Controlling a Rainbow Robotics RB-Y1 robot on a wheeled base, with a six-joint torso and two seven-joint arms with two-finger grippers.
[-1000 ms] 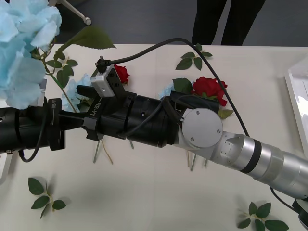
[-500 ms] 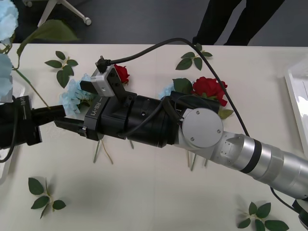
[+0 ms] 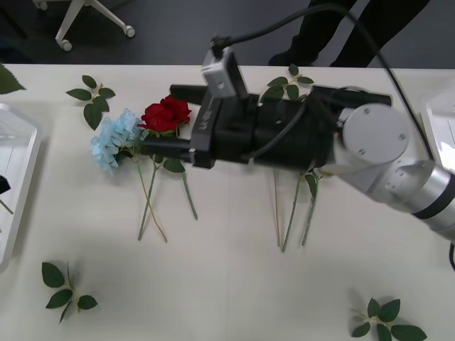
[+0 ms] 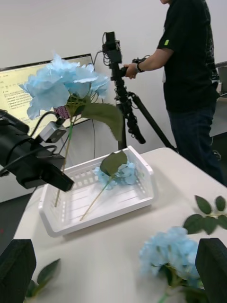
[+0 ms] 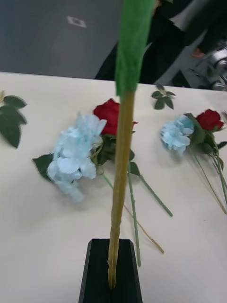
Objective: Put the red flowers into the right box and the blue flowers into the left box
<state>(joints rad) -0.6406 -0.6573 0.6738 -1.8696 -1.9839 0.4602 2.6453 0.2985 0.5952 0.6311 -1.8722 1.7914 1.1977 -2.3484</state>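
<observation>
My left gripper (image 4: 53,179) is shut on the stem of a blue flower (image 4: 66,87), held upright over the left box (image 4: 56,222). Another blue flower (image 4: 118,175) lies inside that box. In the left wrist view the stem (image 5: 119,189) rises from my left gripper (image 5: 112,279). My right gripper (image 3: 156,118) hangs open above the table, over a red flower (image 3: 167,114) and beside a blue flower (image 3: 114,138). Its black fingers (image 4: 16,270) frame that blue flower (image 4: 175,251). A second red flower (image 5: 209,118) and blue flower (image 5: 177,135) lie farther right. The right box (image 3: 441,121) is at the table's right edge.
Green leaf sprigs lie scattered: far left (image 3: 91,96), far middle (image 3: 284,87), near left (image 3: 64,288) and near right (image 3: 387,323). Loose stems (image 3: 291,213) stick out from under my right arm. A tripod (image 4: 125,94) and a person stand beyond the left box.
My left arm has carried its blue flower leftward out of the front view. My right arm has swung toward the far side, uncovering the red and blue flowers on the left.
</observation>
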